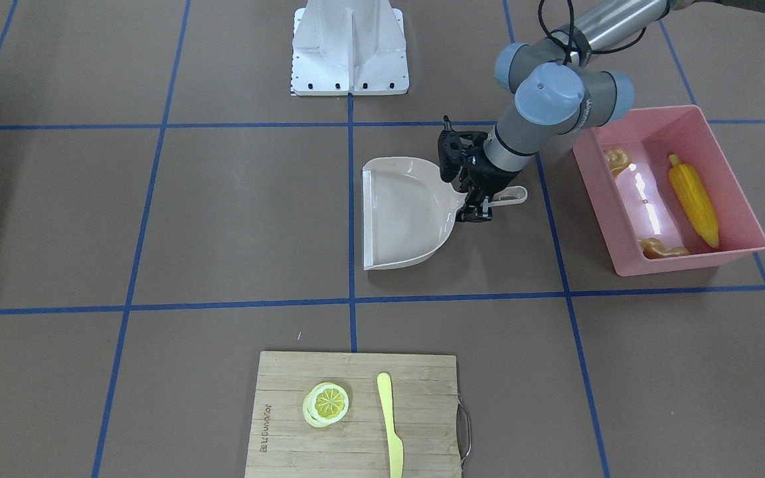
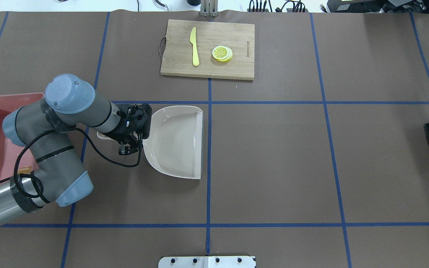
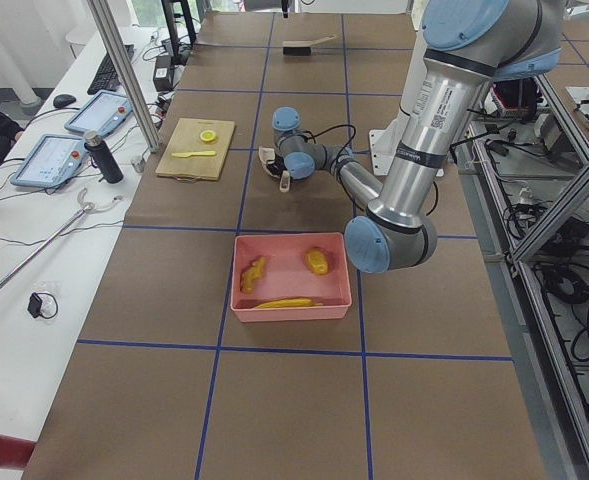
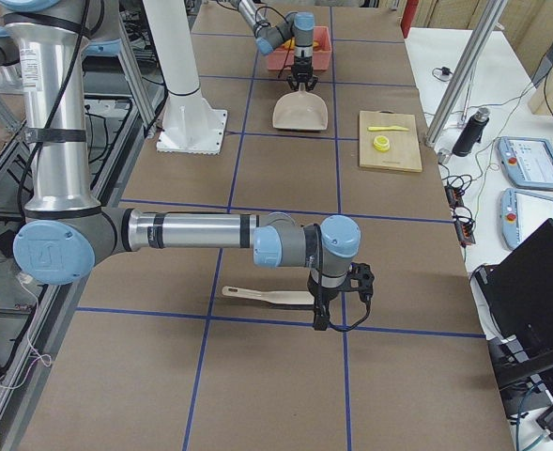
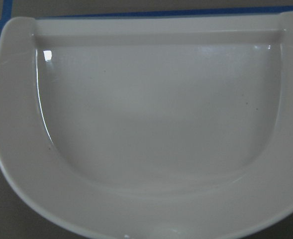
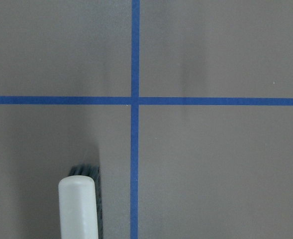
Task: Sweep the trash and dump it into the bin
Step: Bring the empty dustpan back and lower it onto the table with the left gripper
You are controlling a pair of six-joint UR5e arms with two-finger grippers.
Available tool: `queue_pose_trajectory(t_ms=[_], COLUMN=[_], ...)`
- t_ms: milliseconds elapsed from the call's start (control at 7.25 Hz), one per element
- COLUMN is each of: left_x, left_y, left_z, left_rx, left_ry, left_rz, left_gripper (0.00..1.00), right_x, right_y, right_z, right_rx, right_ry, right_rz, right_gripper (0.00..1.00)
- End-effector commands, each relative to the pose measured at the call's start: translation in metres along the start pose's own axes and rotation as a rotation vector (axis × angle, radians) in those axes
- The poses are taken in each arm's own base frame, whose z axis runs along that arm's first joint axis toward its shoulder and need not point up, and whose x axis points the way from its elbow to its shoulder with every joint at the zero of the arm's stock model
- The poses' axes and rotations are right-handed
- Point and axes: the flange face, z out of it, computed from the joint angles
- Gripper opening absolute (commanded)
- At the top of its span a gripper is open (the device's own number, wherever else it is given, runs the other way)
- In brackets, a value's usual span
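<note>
**Three toy foods lie in the pink bin (image 1: 694, 263)**

We count three pieces of trash inside the bin: one corn cob (image 1: 693, 199), one potato (image 1: 615, 161) and one ginger root (image 1: 663, 249). One beige dustpan (image 1: 406, 212) is held up off the table near the bin. The left gripper (image 1: 475, 211) stands over its handle, and the jaws clamp it. Well apart from the bin, the right gripper (image 4: 323, 319) hangs beside one brush (image 4: 262, 296). We cannot tell how its jaws stand.
</note>
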Motion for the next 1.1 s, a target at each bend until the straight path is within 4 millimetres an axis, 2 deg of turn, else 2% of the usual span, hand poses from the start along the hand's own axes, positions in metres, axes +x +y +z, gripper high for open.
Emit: queue_pose_trajectory(t_ms=[0,276,552,690,966], left_x=[0.0,-0.006,-0.013,-0.012,-0.013], left_y=[0.002,-0.006,-0.012,-0.015,-0.013], left_z=[0.003,0.008,0.01,0.004,0.008], left_rx=[-0.012,-0.014,-0.022,-0.013,-0.02], left_ry=[0.006,0.005,-0.022,-0.027,-0.023], left_rz=[-0.003,-0.005,0.001,0.008,0.005], left_gripper=[0.0,0.1,0.13,0.13,0.17], right_x=[-0.002,-0.006,-0.006,-0.005,-0.004], right_y=[-0.001,-0.003,-0.004,-0.004,-0.004], right_z=[0.0,-0.004,-0.005,-0.004,-0.002], right_rx=[0.001,0.023,0.041,0.04,0.036], right_ry=[-0.001,-0.009,-0.003,-0.001,0.0], right_rz=[-0.007,-0.029,-0.038,-0.037,-0.033], right_gripper=[1.0,1.0,1.0,1.0,1.0])
